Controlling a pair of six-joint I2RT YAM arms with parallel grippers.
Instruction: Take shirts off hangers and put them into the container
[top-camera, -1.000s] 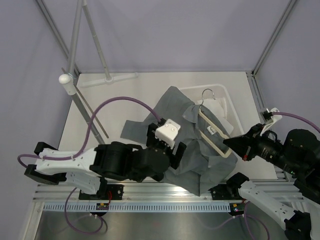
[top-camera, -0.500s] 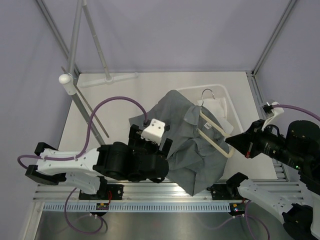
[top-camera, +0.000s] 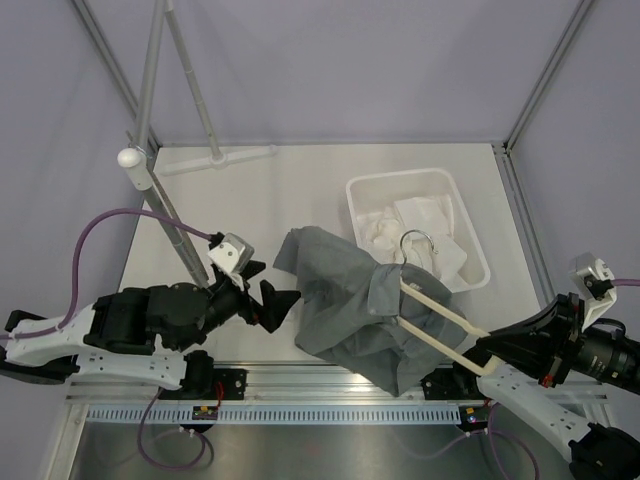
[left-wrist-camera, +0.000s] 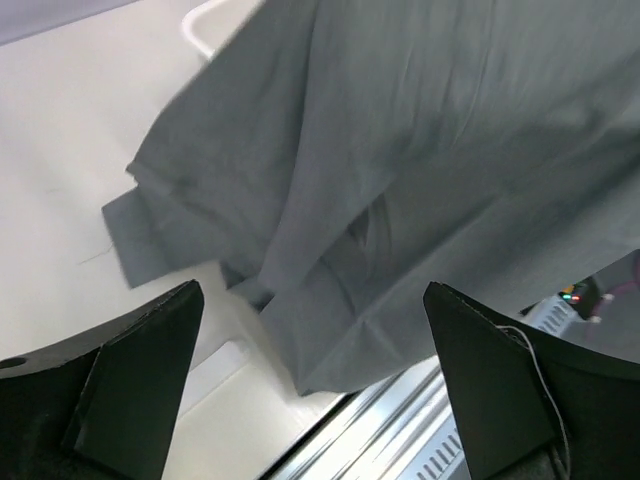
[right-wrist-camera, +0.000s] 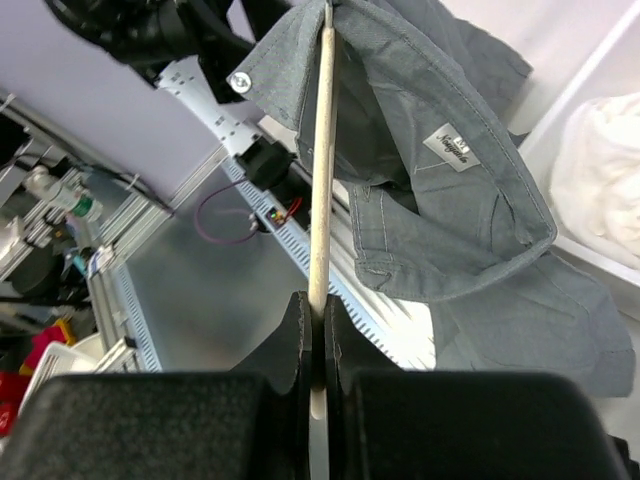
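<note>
Right gripper (right-wrist-camera: 318, 320) is clamped on the wooden hanger (right-wrist-camera: 322, 150), with the grey shirt (top-camera: 340, 300) draped on it above the counter (top-camera: 280, 190) beside the basket (top-camera: 352, 190). My left gripper (top-camera: 272, 295) gapes wide, holding nothing. A white shirt (top-camera: 420, 225) already lies in the basket; I judge the grey one remains.

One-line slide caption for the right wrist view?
Right hand shut on light-wood hanger, grey-green collared shirt hanging from it, white plastic basket behind.

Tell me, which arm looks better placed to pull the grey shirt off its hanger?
Probably left. The left gripper is open, empty and close beside the grey shirt, while the right gripper is shut on the hanger, busy holding it up.
</note>
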